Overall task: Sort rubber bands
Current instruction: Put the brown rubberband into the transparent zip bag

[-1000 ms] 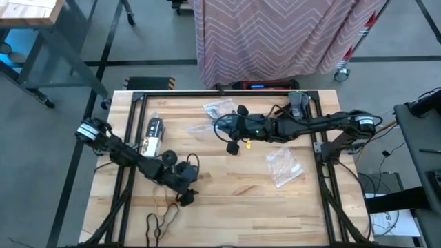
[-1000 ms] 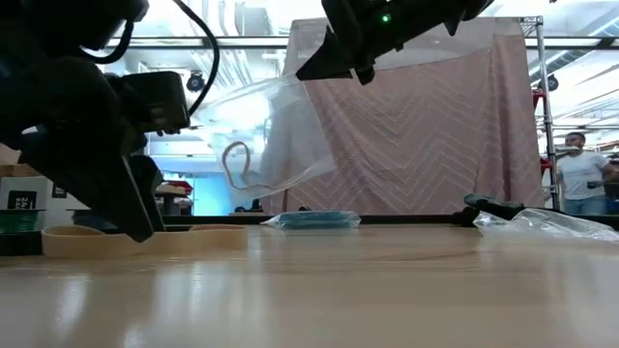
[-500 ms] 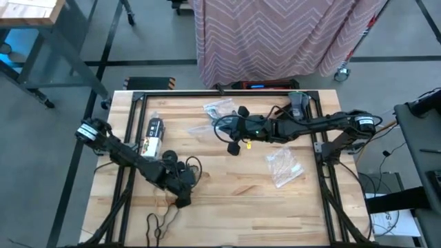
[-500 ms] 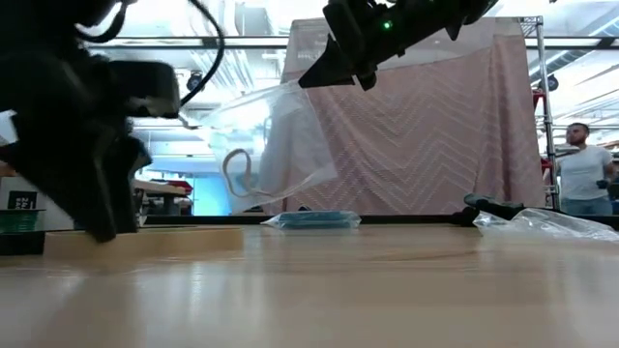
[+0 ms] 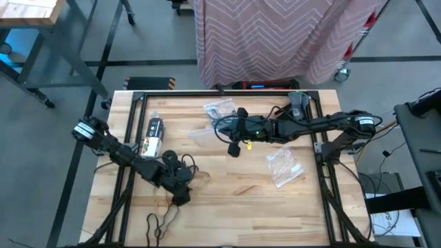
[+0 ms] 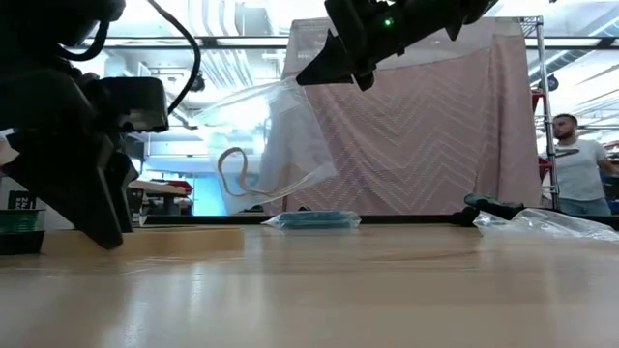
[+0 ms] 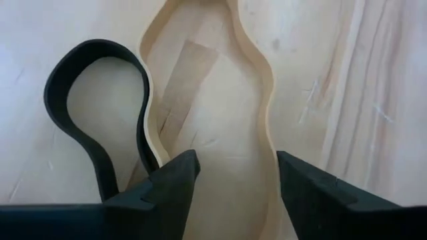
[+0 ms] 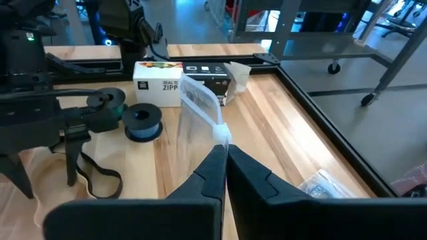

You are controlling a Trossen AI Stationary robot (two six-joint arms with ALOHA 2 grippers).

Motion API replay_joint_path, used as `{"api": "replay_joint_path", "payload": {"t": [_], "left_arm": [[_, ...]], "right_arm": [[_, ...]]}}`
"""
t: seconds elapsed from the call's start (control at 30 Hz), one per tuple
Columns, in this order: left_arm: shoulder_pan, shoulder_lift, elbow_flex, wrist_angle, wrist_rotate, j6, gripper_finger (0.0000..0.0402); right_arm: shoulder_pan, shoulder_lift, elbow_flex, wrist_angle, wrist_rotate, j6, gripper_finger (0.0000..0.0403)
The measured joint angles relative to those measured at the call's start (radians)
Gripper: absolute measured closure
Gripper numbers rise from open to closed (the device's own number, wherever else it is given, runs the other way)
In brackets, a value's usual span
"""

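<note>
Left gripper (image 7: 233,177): jaws apart, straddling a flat tan band (image 7: 260,100) on pale wood desk (image 7: 373,80).
Black band (image 7: 87,127): curled loop beside it.
Right gripper (image 8: 225,155): jaws closed, pinching clear crinkly bag (image 8: 200,107).

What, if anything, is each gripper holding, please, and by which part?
The right gripper pinches a clear bag by its top edge. The left gripper straddles a tan band, not yet gripping it.

Had high view straight down over whole table (image 5: 227,186), both arms in frame. Low view sat at tabletop level, faced across boards toward pink curtain (image 6: 435,126). Left wrist view looked close down at wood over tan band (image 7: 260,100) and black band (image 7: 93,127). Right wrist view faced along table past held clear bag (image 8: 200,107), also seen in low view.
</note>
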Motion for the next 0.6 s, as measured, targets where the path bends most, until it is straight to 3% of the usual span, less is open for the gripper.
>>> {"api": "replay_joint_path", "payload": {"t": [0.2,0.43,0.6], "left_arm": [[0.0,0.001,-0.003,-0.007,-0.015,0.024,0.0262],[-0.004,0.002,-0.004,-0.006,-0.027,0.064,0.0387],[-0.015,-0.011,0.017,-0.036,-0.031,0.11,0.0397]], "right_arm": [[0.0,0.0,0.0,0.0,0.0,-0.001,0.0403],[0.0,0.001,0.0,-0.001,0.0,-0.006,0.0403],[0.0,0.001,0.0,-0.001,0.0,-0.008,0.0403]]}}
